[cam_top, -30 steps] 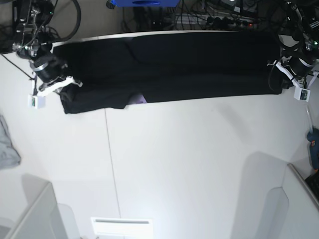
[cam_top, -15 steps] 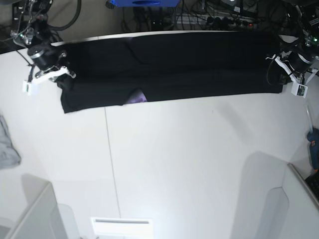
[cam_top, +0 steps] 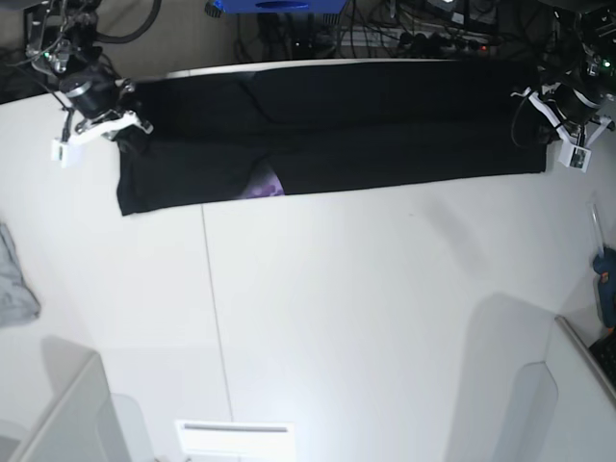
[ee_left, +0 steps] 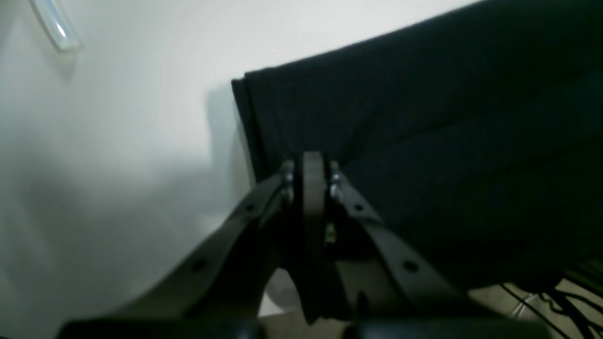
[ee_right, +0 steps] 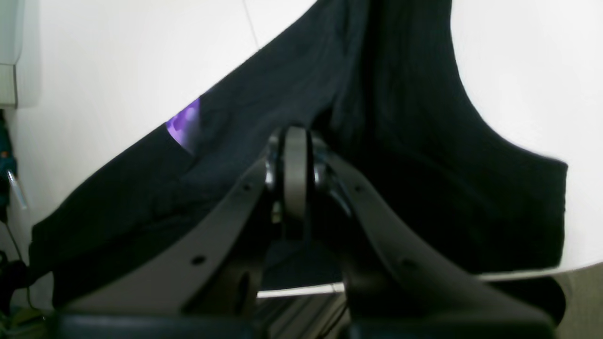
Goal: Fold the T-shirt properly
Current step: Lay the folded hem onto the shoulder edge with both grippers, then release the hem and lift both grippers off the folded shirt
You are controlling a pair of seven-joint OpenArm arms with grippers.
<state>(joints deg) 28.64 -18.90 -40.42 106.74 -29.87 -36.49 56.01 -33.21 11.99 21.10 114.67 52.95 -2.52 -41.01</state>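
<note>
The T-shirt (cam_top: 327, 140) lies as a long band across the far edge of the bench (cam_top: 366, 318), with a tangle of cables (cam_top: 385, 34) just behind it. The bench's wide near half lies bare. A grey cloth (cam_top: 14, 284) sits at one side edge, well apart from the shirt.

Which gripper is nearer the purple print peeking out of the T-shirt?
Right. The right gripper grips the T-shirt end close to the purple print; the left gripper holds the far opposite end.
</note>
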